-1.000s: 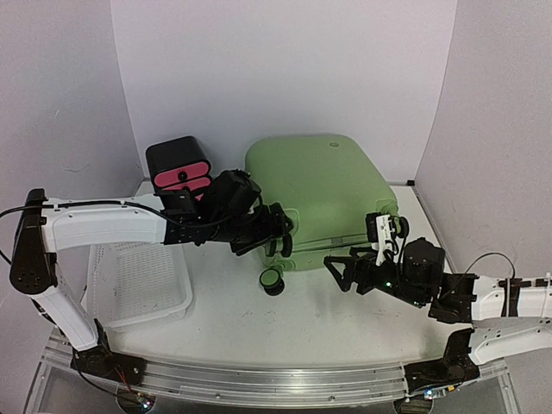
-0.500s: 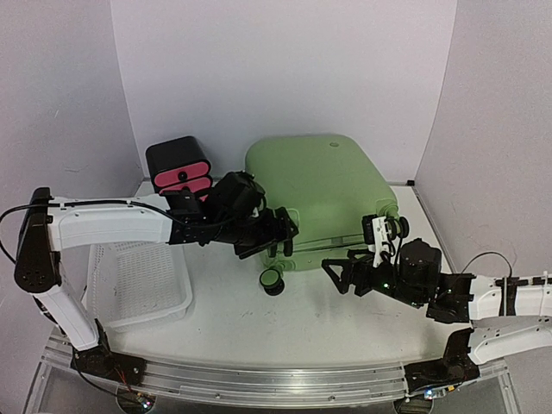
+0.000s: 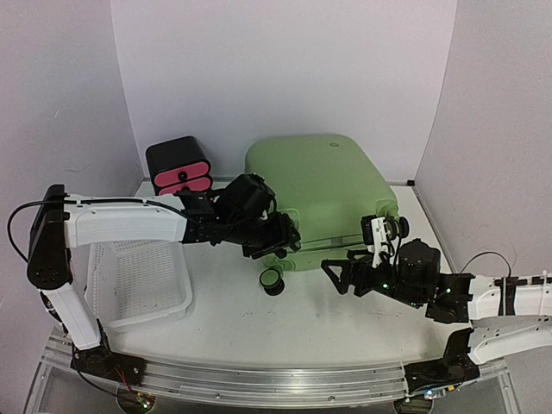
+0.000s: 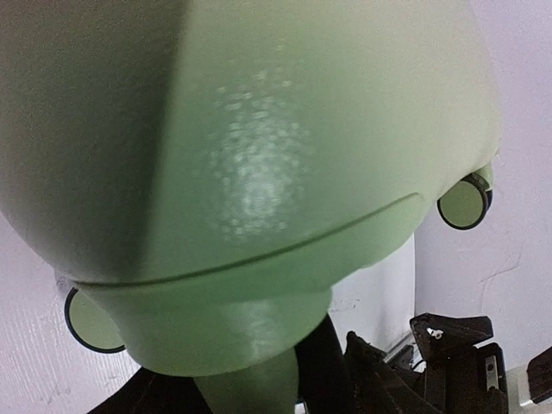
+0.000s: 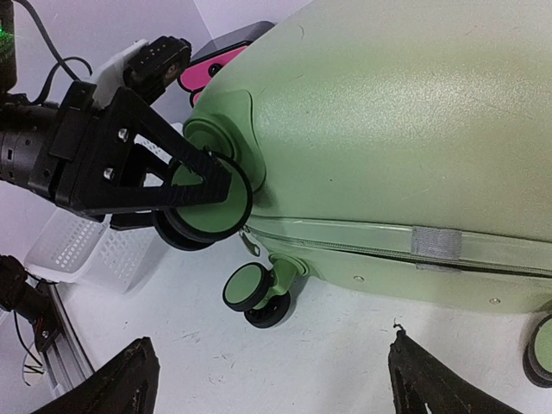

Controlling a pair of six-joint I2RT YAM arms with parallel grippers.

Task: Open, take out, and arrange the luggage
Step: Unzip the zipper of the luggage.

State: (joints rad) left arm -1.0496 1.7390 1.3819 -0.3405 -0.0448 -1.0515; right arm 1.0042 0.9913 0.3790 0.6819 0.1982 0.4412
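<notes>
One luggage (image 3: 319,185), light green and hard-shelled, sat at the back middle of the table (image 3: 285,332). Beside it on the left were one black drawer box (image 3: 178,168) with two pink fronts and one white perforated basket (image 3: 138,285). Three black-rimmed wheels showed in the right wrist view. The left gripper (image 3: 280,237) straddled the corner wheel (image 5: 216,222), one finger across its green hub; whether it clamped could not be told. The right gripper (image 3: 338,276) hung spread wide and empty near the zipper seam. The shell looked finely pebbled, with rounded corners.
</notes>
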